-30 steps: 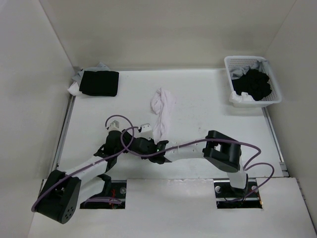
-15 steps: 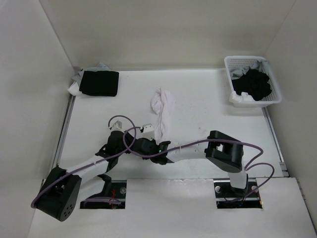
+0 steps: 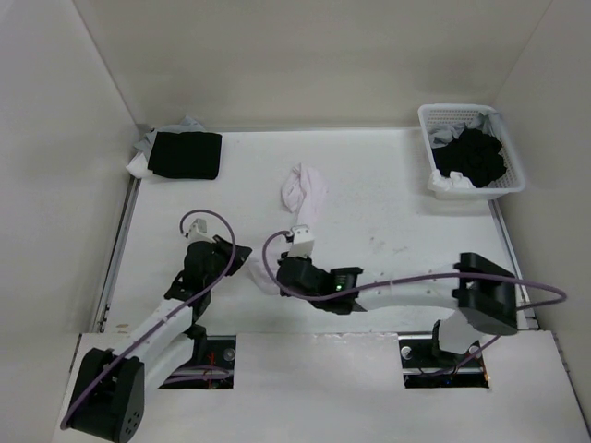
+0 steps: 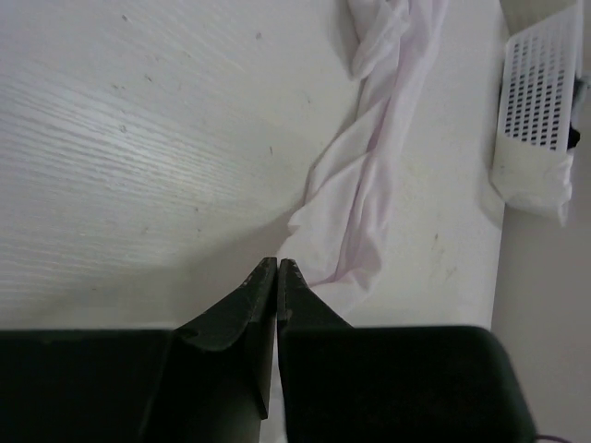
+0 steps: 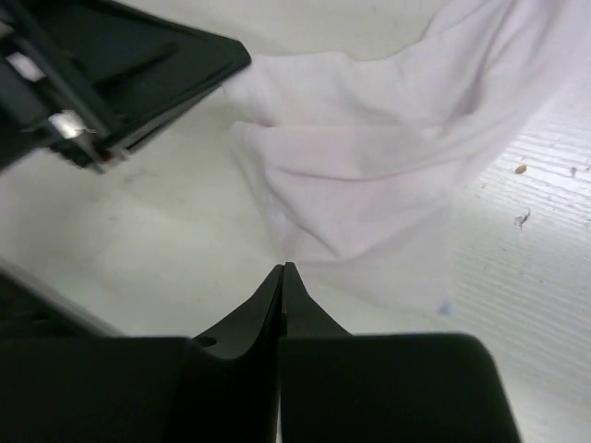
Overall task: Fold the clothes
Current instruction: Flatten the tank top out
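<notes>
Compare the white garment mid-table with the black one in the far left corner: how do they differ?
The white garment lies bunched and twisted into a long strip; the black garment is folded into a flat rectangle. The white garment lies straight on the table; the black garment sits on pale cloth that shows at its edges. Both are soft cloth, outside the basket.

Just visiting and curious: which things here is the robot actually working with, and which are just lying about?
In the job: white garment, left gripper, right gripper (both shut near its end).
Lying about: folded black garment, far left corner; white basket holding black clothes, far right.
</notes>
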Motion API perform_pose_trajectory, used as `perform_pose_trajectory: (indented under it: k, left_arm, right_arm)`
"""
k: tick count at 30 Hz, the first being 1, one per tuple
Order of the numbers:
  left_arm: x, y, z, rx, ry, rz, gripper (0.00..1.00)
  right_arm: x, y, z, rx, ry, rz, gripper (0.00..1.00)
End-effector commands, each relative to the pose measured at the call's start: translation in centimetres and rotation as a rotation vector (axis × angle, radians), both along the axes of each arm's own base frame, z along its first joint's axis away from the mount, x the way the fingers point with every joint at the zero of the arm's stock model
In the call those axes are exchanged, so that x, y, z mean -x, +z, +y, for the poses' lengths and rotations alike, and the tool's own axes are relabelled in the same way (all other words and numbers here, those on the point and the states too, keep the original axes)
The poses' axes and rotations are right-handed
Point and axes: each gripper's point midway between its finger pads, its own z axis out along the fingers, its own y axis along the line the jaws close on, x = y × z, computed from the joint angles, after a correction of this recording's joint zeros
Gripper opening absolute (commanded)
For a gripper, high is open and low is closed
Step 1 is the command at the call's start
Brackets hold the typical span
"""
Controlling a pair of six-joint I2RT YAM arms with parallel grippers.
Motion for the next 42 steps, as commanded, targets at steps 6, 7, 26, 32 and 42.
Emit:
perform_pose_trajectory:
  k: [6,7,26,32,42]
  left_arm:
    - [-1.2,2.5,2.0,0.05,0.054,-0.048,0.01]
    - [-0.9,2.4,1.5,0.061,0.034,-0.042,0.01]
    - [0.5,0.9,1.7,0.089,0.014,-0.011,0.01]
    - [0.4,0.9,1.6,0.086,0.011,-0.014,0.01]
    - [0.1,1.2,2.0,0.074,0.02,-0.024,0.01]
  right_arm:
    - [1.6,4.7,-6.0,-0.261,-0.119,0.024,0.0]
    - [1.6,4.4,-5.9,-0.251,-0.113,0.028,0.01]
    - [-6.2,0.6,8.4,-0.123,0.021,-0.081,0.44]
    - [-6.5,-1.1,8.9,-0.103,0.055,-0.024,0.43]
    - [-5.6,-1.0,7.8,-0.094,0.048,-0.012,0.1]
